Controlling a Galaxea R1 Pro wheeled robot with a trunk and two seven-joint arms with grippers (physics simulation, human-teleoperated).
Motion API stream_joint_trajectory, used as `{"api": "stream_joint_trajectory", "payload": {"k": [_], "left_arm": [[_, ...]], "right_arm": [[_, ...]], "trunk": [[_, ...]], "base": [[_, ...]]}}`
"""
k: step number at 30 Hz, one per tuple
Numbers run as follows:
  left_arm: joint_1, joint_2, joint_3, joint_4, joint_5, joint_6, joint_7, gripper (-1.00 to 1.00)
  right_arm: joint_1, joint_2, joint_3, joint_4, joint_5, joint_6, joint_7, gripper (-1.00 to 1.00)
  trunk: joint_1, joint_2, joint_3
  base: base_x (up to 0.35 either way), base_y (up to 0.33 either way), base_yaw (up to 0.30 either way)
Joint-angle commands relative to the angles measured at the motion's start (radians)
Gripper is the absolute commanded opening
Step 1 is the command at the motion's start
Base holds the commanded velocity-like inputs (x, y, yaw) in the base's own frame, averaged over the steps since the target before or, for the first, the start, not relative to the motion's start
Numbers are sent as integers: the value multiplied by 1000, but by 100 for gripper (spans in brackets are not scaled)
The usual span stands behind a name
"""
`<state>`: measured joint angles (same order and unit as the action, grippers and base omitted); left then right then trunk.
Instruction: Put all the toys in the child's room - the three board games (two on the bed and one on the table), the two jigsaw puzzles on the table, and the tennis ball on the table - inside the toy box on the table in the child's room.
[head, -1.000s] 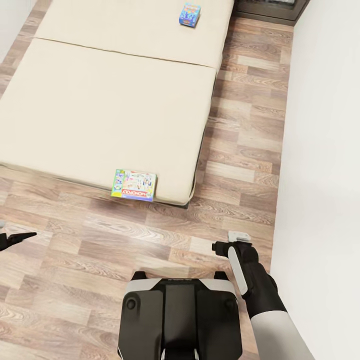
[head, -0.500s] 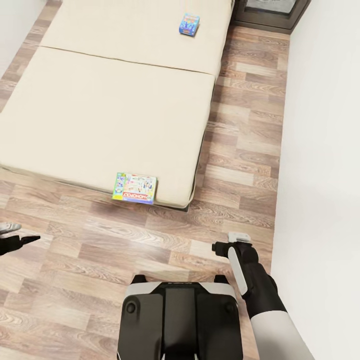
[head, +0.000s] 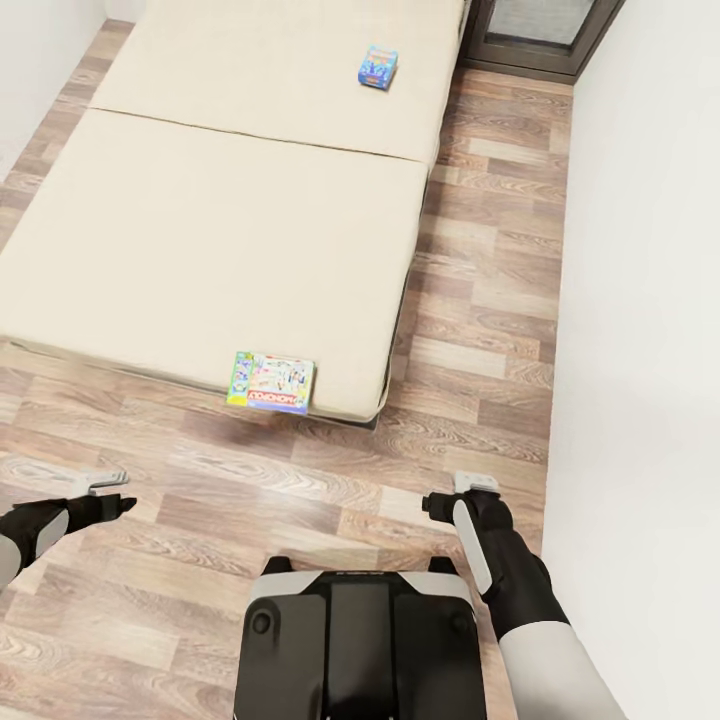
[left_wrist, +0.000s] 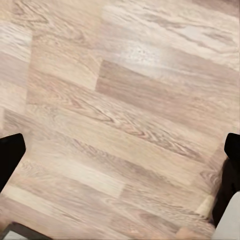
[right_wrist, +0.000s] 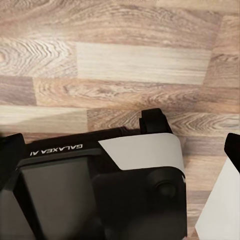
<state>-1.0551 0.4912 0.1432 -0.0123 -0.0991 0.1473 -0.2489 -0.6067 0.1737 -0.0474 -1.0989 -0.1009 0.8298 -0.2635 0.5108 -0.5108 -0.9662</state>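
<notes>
Two board games lie on the bed (head: 200, 230), a beige mattress seen in the head view. A blue one (head: 378, 67) rests on the far section, near its right side. A green, yellow and red one (head: 270, 383) sits at the near edge, slightly overhanging it. My left gripper (head: 105, 488) hangs over the wood floor, below and left of that box, open and empty (left_wrist: 120, 155). My right gripper (head: 470, 490) is low at the right, beside my base (head: 360, 640), also open and empty (right_wrist: 120, 150). The toy box, table, jigsaw puzzles and tennis ball are out of view.
A white wall (head: 650, 300) runs along the right, leaving a strip of plank floor (head: 490, 280) between it and the bed. A dark-framed glass door stands at the far end of that strip. Another wall (head: 40, 50) borders the bed's far left.
The whole view has shifted, so the bed and both boxes sit lower in the picture. My left gripper has come in from the left edge toward the middle. The right arm holds its pose.
</notes>
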Motion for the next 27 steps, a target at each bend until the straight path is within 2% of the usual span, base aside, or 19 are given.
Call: {"api": "stream_joint_trajectory", "payload": {"k": [1,7,14,27], "left_arm": [[11,-16,5,-2,-10,-3,19,100],[36,-68,-1,-1,-9,-89,98,100],[58,-92,-2,-2,-9,-120,211,100],[61,-103,-2,-3,-10,-117,233,100]], "right_arm": [[0,1,-2,0,-10,3,-8,100],[0,1,-4,2,-11,2,-8,100],[0,1,-5,2,-12,2,-8,100],[0,1,-4,2,-12,1,-8,100]], "trunk": [[1,-1,1],[1,-1,11],[1,-1,22],[1,-1,44]], "base": [[0,0,0],[0,0,0],[0,0,0],[0,0,0]]}}
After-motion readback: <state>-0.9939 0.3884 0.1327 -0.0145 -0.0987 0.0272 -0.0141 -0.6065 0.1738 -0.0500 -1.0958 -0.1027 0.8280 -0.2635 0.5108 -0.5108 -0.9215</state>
